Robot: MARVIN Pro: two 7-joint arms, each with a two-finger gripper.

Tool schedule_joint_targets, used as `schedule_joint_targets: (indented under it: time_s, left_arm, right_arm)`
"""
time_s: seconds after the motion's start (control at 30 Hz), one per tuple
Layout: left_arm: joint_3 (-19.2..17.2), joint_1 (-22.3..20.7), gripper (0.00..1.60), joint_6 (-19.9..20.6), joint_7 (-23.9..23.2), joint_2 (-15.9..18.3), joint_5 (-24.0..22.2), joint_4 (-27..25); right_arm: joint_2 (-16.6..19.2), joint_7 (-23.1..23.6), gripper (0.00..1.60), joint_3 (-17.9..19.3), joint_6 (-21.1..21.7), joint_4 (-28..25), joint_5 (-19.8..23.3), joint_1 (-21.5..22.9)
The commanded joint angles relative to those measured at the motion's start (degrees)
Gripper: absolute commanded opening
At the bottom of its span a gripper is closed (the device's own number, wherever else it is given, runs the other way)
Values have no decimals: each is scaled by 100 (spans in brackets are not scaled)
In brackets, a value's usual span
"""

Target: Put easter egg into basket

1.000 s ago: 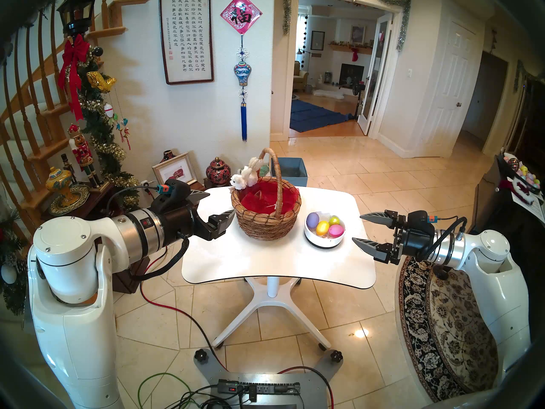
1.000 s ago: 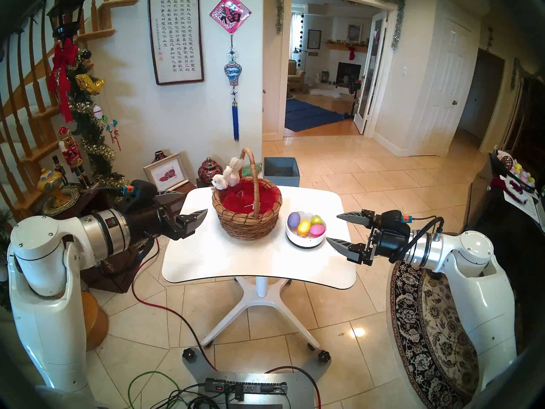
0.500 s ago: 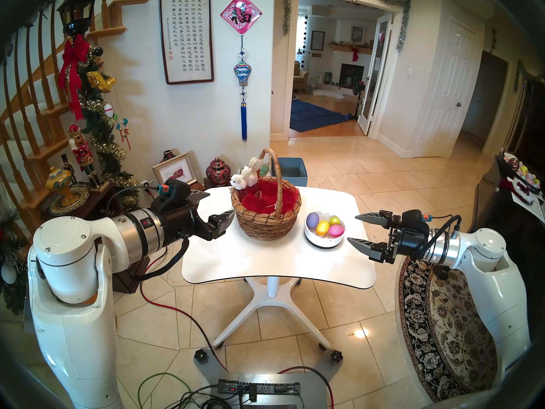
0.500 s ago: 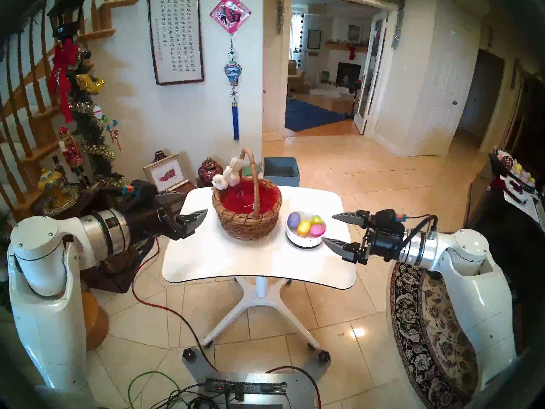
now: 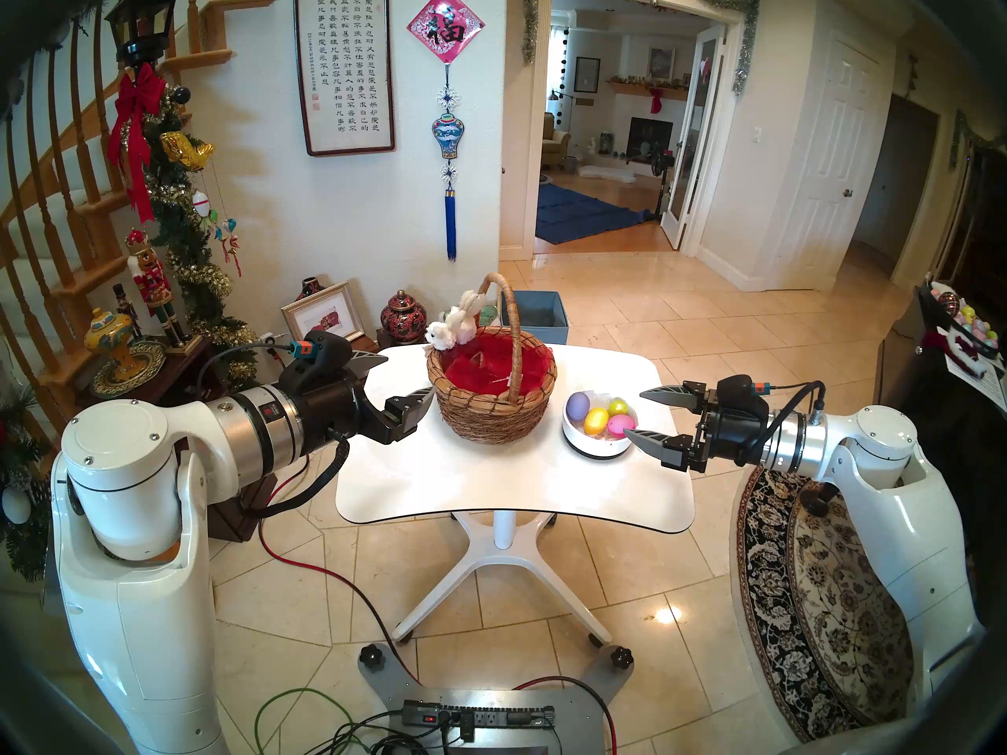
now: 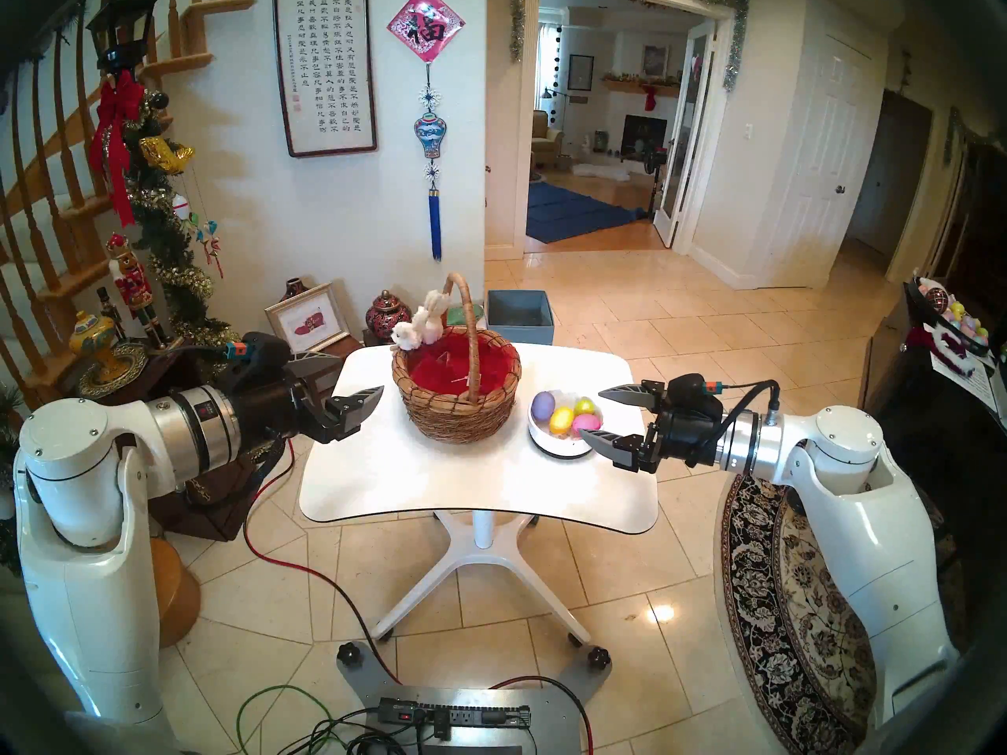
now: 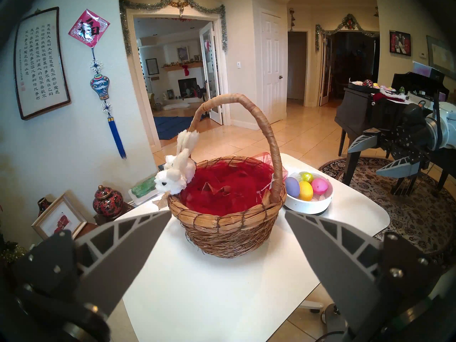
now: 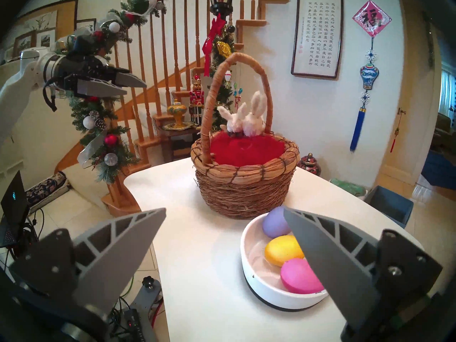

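White counter point(image 5: 490, 481) holds basket point(image 5: 493, 405); at its 3 o'clock, bowl point(image 5: 596, 446) of 4 eggs point(image 5: 595, 420). Right gripper point(image 5: 635, 413) reaches level, jaws apart, beside bowl; left gripper point(image 5: 406, 378) level, jaws apart.

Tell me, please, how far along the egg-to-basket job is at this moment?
Nothing is delivered yet: the basket shows only its red lining. All four eggs, including the pink egg, sit in the white bowl. In hand: the open, empty right gripper is beside the bowl. Left: grasp, carry, release. The left gripper waits open beside the basket.
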Motion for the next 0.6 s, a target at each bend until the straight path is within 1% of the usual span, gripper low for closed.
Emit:
schedule_joint_targets:
  time_s: [0.0,0.3,0.43,0.57]
  left_arm:
    - [7,-16,160,-4,2,3,1,-25]
    - [7,-16,160,-4,2,3,1,-25]
    - [7,-16,160,-4,1,3,2,-25]
    - [7,-16,160,-4,1,3,2,-25]
  right_arm:
    - [22,-230,160,-137,304,17,-60,571]
    - [-70,-494,160,-512,693,64,-212,989]
    - [-83,-600,160,-751,956,71,-342,1214]
    - [-148,-703,160,-977,1127,137,-471,1425]
